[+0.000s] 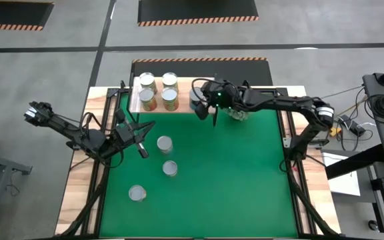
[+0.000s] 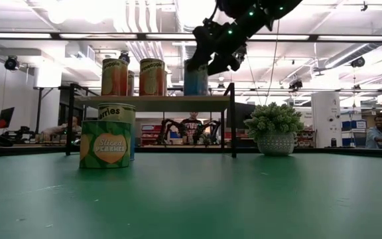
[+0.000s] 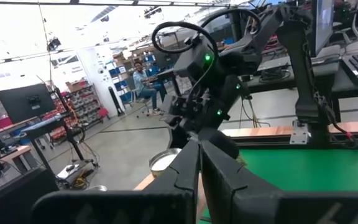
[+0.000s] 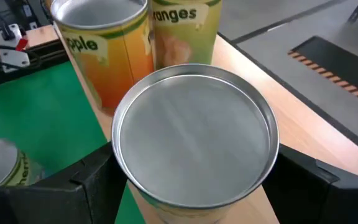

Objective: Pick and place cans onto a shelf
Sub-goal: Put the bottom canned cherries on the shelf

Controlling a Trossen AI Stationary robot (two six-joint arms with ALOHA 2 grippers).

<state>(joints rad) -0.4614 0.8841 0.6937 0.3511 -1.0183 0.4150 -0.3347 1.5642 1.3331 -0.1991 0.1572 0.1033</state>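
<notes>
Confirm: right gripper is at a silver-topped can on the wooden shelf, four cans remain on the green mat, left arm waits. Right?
Nearly. The high view shows three silver-topped cans on the green mat, not four. The right gripper is at a can on the wooden shelf; the left gripper waits.

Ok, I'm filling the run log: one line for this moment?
right gripper: around can on shelf | left gripper: shut, waiting by loose cans

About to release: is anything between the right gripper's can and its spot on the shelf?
Nothing visible. The right gripper straddles the blue can, which already looks seated on the shelf, beside the other cans.
</notes>
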